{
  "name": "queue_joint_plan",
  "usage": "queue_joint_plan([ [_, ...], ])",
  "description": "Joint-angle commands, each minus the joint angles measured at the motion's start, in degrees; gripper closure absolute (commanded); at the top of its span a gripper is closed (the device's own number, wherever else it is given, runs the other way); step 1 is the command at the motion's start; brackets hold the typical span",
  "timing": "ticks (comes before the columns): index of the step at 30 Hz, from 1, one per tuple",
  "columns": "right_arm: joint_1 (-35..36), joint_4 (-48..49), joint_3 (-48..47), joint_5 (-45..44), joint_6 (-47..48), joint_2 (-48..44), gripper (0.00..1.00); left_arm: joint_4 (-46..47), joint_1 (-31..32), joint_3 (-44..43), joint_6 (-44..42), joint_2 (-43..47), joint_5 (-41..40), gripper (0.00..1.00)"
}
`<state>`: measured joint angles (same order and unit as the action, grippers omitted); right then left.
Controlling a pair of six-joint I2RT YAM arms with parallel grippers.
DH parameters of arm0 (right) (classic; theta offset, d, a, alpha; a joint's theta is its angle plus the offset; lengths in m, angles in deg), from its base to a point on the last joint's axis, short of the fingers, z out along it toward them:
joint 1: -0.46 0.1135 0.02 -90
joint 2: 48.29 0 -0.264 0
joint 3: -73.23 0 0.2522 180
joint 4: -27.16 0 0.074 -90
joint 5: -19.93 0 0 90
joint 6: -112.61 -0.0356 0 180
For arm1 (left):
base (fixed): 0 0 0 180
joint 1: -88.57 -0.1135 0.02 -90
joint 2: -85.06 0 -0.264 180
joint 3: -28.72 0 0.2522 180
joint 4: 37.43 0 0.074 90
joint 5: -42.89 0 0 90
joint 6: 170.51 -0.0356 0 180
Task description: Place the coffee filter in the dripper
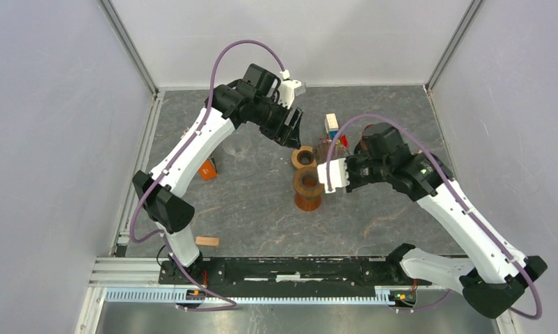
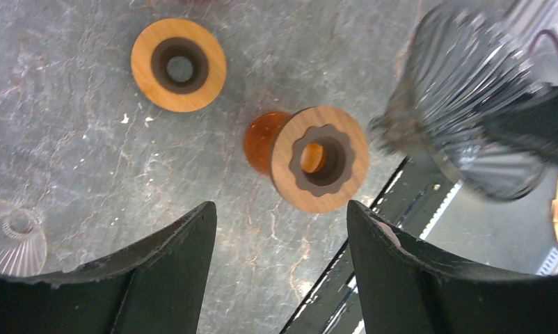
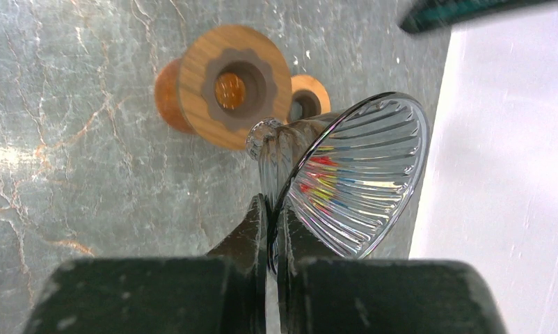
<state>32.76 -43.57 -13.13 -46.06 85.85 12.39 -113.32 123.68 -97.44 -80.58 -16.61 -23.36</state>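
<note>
Currently the right claw [image 3: 268,209] is clamped on the rim of a ribbed glass dripper [image 3: 360,181], held tilted above the bench [image 3: 67,139] near an amber stand [image 3: 224,87] with a wooden collar. Behind and to the left of that stand the left claw [image 2: 280,229] hangs with fingers wide apart. Count: two ribbed clear cones, the second cone [image 2: 12,240] lying on the bench; two wooden rings, the loose ring [image 2: 179,64] beside the stand. The label on the box [image 1: 331,124] is too small to read.
</note>
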Motion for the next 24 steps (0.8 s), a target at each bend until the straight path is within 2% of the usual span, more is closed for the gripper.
queue_joint_plan([
  [1,8.82,6.23,0.75,-10.26,-3.18,0.82,1.0,2.96,0.05,-4.24,4.99,-0.74,6.67,0.25],
  [4,13.8,7.8,2.2,-15.04,-3.56,1.69,1.0,3.28,0.04,-3.8,5.0,-0.42,6.45,0.26],
  [9,16.77,9.61,3.68,-16.95,-3.42,2.9,1.0,3.68,0.05,-1.66,4.38,-0.33,5.63,0.26],
  [24,18.16,12.1,8.25,-17.05,-3.42,5.31,1.0,6.6,0.16,2.8,3.33,-0.82,5.01,0.27],
])
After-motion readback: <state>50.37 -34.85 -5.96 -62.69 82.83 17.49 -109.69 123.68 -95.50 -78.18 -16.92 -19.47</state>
